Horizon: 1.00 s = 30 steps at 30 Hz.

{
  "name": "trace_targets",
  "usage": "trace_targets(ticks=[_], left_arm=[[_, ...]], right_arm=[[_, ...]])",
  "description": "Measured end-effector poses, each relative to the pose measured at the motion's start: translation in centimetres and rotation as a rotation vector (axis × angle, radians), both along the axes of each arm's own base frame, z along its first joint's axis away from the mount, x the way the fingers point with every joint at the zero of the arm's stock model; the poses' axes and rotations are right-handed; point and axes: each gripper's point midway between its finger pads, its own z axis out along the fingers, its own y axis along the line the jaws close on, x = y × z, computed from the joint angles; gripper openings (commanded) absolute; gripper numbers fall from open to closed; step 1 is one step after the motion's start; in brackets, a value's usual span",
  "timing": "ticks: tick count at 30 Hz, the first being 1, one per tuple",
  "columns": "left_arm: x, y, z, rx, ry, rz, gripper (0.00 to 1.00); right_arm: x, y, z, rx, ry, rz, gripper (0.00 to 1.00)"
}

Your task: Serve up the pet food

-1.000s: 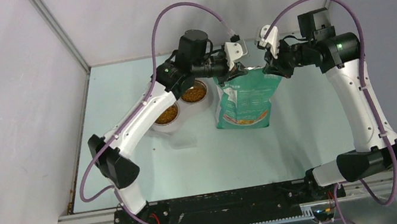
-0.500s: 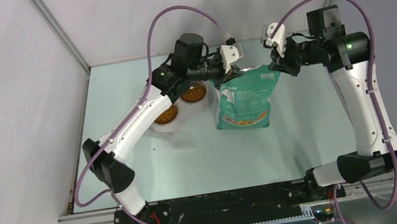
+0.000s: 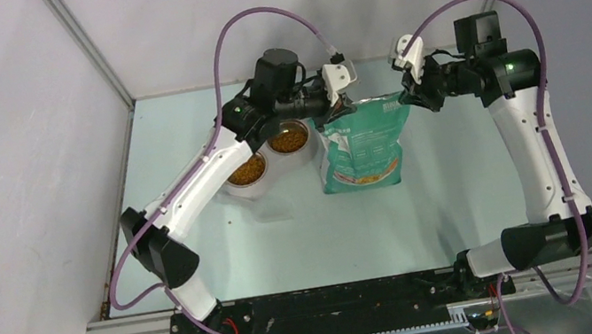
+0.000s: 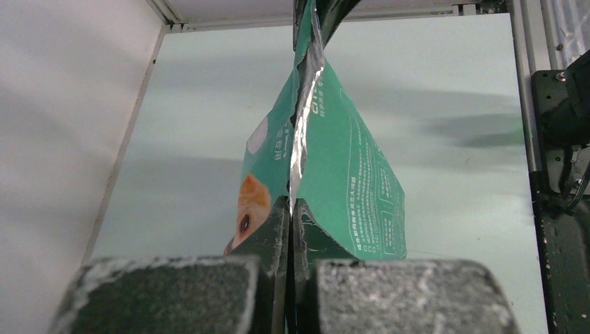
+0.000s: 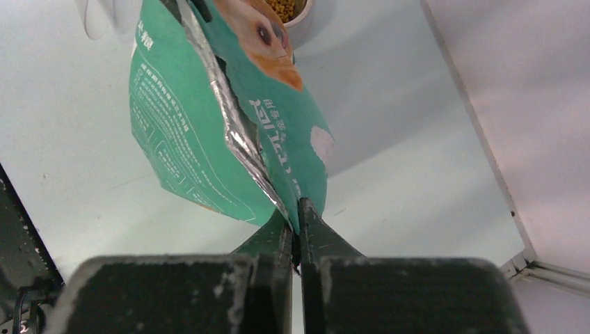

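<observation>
Grips teal pet food bag (image 3: 364, 149) at top seam with left end effector (image 4: 291, 209) and right end effector (image 5: 298, 209), clamped shut; lettering unreadable.

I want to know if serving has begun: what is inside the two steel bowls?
Brown-orange kibble shows in the far bowl and the near bowl. The left arm covers part of each, so how full they are cannot be seen.

The far centre is barred by the bag (image 3: 366, 147) held between left pincer (image 3: 338, 113) and right pincer (image 3: 405, 99), with bowls (image 3: 249, 189) just left; the near tabletop (image 3: 331, 242) is left open.
</observation>
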Motion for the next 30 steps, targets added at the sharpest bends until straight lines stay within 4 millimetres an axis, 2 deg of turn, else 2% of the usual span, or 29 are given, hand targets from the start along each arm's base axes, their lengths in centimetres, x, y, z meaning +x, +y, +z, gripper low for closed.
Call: trace_targets(ticks=[1,3,4,6,11,14,15,17,18,20,22,25,27,29,30], left_arm=[[0.1,0.1,0.0,0.001,0.001,0.002,0.0],[0.2,0.1,0.0,0.0,0.002,0.006,0.15],[0.2,0.2,0.0,-0.001,0.006,0.007,0.3],[0.2,0.3,-0.1,0.0,0.011,0.007,0.44],[0.1,0.0,0.2,-0.023,0.042,0.01,0.5],[-0.1,-0.9,0.5,-0.053,0.047,-0.007,0.47],[0.0,-1.4,0.5,-0.062,0.048,-0.012,0.42],[-0.1,-2.0,0.2,-0.066,0.056,-0.019,0.31],[-0.1,-2.3,-0.1,-0.066,0.058,-0.023,0.28],[-0.3,-2.8,-0.4,-0.064,0.061,-0.032,0.18],[-0.5,-3.1,-0.3,-0.069,0.058,-0.038,0.11],[-0.7,-3.4,-0.3,-0.069,0.052,-0.041,0.05],[-0.7,-3.4,-0.3,-0.069,0.052,-0.041,0.02],[-0.7,-3.3,-0.3,-0.068,0.052,-0.041,0.0],[-0.7,-3.3,-0.3,-0.066,0.054,-0.043,0.0]], right_arm=[[0.2,0.1,0.1,0.003,-0.001,0.003,0.0],[0.5,0.2,0.2,0.006,0.001,0.009,0.0],[0.4,0.2,0.3,0.005,0.003,0.011,0.0],[0.2,0.2,0.4,0.001,0.01,0.014,0.0],[-0.4,0.2,0.3,-0.003,0.028,0.027,0.0],[-0.5,0.2,0.3,-0.004,0.028,0.031,0.0],[-0.5,0.2,0.3,-0.003,0.029,0.032,0.0],[-0.6,0.3,0.3,-0.001,0.03,0.036,0.13],[-0.6,0.4,0.3,0.0,0.03,0.038,0.25],[-0.6,0.5,0.4,-0.001,0.026,0.042,0.34],[-0.4,1.0,0.6,0.001,0.0,0.058,0.36],[-0.7,2.3,0.6,-0.012,-0.033,0.109,0.36],[-0.8,3.0,0.4,-0.021,-0.049,0.137,0.32],[-0.8,3.7,0.3,-0.035,-0.072,0.159,0.25],[-0.8,3.9,0.3,-0.041,-0.084,0.166,0.14]])
